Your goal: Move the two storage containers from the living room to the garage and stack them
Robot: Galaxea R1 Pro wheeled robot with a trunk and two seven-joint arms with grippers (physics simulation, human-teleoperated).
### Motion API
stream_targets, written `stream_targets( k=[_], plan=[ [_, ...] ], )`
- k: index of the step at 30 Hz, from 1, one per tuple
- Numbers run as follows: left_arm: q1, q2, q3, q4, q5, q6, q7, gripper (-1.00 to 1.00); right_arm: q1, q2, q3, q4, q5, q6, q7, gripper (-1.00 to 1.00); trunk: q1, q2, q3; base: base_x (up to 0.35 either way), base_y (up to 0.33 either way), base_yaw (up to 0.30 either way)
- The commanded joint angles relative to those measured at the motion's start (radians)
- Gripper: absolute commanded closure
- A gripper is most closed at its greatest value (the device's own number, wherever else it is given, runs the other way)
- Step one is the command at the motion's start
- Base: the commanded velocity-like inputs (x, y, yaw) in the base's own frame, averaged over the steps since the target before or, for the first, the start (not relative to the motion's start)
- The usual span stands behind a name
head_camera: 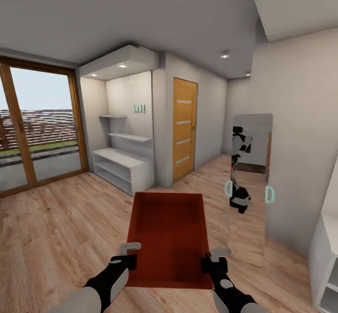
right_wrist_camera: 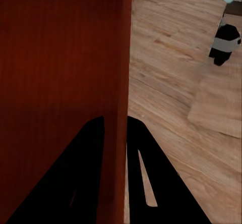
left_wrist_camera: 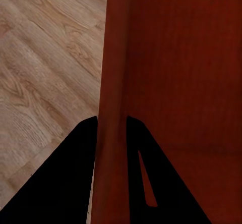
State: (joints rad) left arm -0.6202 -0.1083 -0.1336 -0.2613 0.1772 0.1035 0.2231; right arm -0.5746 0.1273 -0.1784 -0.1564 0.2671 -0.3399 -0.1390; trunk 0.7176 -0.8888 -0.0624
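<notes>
A red-orange storage container [head_camera: 169, 238] hangs in front of me above the light wood plank flooring of the living room, carried between both arms. My left gripper [head_camera: 130, 255] is shut on its left wall [left_wrist_camera: 112, 108], one finger on each side. On the opposite side, my right gripper [head_camera: 212, 261] is shut on the right wall [right_wrist_camera: 122, 82] in the same way. The box is open-topped and looks empty.
A wood-panelled door [head_camera: 184, 129] stands ahead beside a white alcove with shelves [head_camera: 124, 163]. Wood-framed glass doors [head_camera: 37, 125] are at the left. A tall mirror [head_camera: 251, 181] on the right wall reflects me. A white cabinet [head_camera: 328, 261] sits at the far right.
</notes>
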Motion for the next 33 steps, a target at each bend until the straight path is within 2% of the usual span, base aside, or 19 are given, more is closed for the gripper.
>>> stream_targets(
  k=[1, 7, 33],
  plan=[
    [-0.001, 0.007, 0.014, -0.005, -0.018, 0.007, 0.013, 1.0, -0.001, 0.0, -0.033, 0.001, 0.005, -0.004, -0.004, 1.0, 0.001, -0.001, -0.002, 0.321, 0.0, 0.27],
    [-0.001, 0.007, 0.014, -0.006, -0.019, 0.007, 0.013, 1.0, -0.001, 0.0, -0.033, 0.001, 0.005, -0.004, -0.002, 1.0, 0.001, -0.001, -0.002, 0.321, 0.0, 0.208],
    [-0.001, 0.007, 0.014, -0.006, -0.019, 0.007, 0.013, 1.0, -0.001, 0.0, -0.033, 0.001, 0.006, -0.004, -0.002, 1.0, 0.001, -0.001, -0.002, 0.321, 0.0, 0.004]
  ],
)
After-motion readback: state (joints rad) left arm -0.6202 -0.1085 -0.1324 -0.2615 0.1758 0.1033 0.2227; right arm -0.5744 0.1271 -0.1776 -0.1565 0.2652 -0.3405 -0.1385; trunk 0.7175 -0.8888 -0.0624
